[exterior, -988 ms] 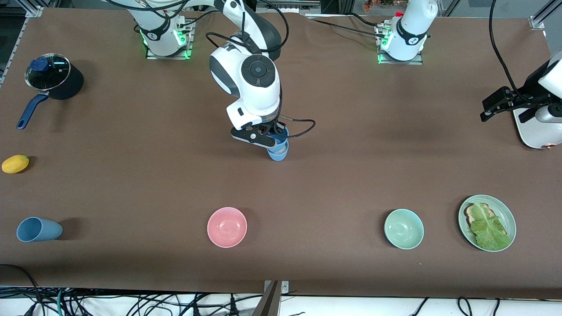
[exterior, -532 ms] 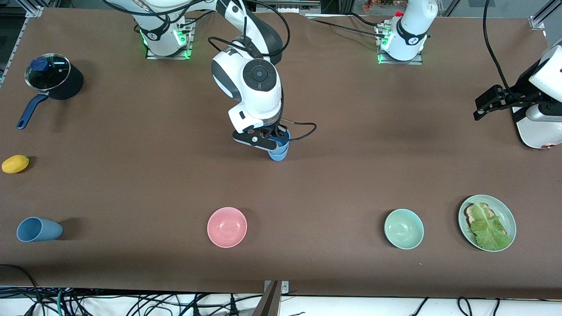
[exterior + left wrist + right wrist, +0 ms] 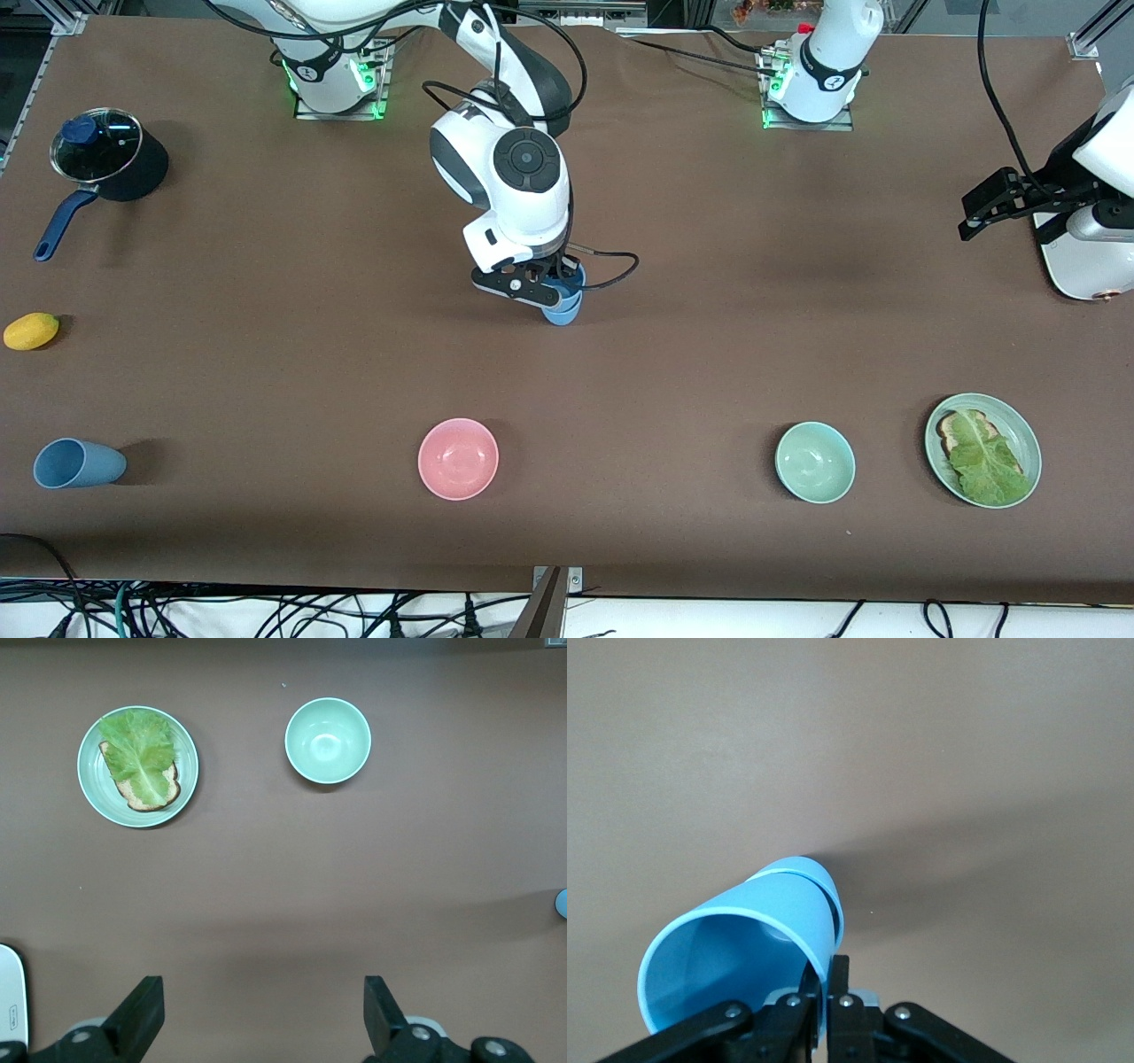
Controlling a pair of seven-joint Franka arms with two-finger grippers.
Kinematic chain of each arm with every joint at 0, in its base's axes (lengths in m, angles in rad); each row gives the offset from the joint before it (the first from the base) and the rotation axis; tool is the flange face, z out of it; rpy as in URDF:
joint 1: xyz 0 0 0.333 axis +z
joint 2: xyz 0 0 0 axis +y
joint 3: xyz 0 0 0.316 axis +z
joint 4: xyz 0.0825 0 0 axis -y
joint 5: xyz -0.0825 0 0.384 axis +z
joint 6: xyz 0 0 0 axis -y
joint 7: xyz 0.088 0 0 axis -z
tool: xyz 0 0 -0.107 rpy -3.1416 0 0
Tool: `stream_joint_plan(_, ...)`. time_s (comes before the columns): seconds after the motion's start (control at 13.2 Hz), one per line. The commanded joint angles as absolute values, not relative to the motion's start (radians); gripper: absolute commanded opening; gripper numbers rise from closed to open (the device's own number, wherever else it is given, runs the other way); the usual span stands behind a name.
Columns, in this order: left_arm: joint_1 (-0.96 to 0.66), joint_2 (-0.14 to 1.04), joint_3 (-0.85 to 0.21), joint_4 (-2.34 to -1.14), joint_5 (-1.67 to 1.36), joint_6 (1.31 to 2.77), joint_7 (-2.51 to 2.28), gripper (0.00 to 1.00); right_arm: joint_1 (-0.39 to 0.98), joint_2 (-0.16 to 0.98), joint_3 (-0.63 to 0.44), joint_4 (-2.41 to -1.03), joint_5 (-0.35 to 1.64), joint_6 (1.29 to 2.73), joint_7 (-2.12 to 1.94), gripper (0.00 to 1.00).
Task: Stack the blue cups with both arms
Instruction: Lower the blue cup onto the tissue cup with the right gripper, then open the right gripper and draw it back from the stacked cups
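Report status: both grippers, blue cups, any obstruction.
Right gripper shut on upper cup's rim, nested in lower cup mid-table. Left gripper open, waiting at its table end. Third cup upright, unobstructed.

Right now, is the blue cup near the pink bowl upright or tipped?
Upright: the blue cup stands on its base, its open mouth facing up.
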State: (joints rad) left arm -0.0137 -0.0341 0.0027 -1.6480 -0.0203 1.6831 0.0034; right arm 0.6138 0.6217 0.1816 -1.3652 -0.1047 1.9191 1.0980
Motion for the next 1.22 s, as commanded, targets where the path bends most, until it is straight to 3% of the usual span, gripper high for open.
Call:
stream_joint_plan(0.0,-0.018,-0.038,0.006,-1.626,-0.021,1.658,-0.005,1.00,0.626,0.638,0.176,-1.324,-0.120,1.911,1.117,0.32)
stream_joint_plan(0.08,-0.018,-0.038,0.006,-1.626,-0.021,1.658,-0.005,1.00,0.624,0.637,0.176,-1.322,-0.118,1.910,1.117,0.58)
stream_joint_plan(0.15,-0.017,-0.038,0.008,-1.626,-0.021,1.658,-0.005,1.00,0.626,0.637,0.176,-1.322,-0.121,1.911,1.117,0.90)
stream_joint_plan(0.23,-0.017,-0.038,0.008,-1.625,-0.021,1.658,-0.006,1.00,0.626,0.637,0.176,-1.322,-0.123,1.911,1.117,1.00)
stream_joint_plan(0.61,-0.017,-0.037,0.008,-1.624,-0.021,1.658,-0.011,1.00,0.603,0.608,0.167,-1.306,-0.123,1.866,1.043,1.00)
stream_joint_plan(1.14,-0.017,-0.037,0.009,-1.624,-0.020,1.658,-0.005,1.00,0.407,0.526,0.141,-1.285,-0.110,1.684,0.703,1.00)
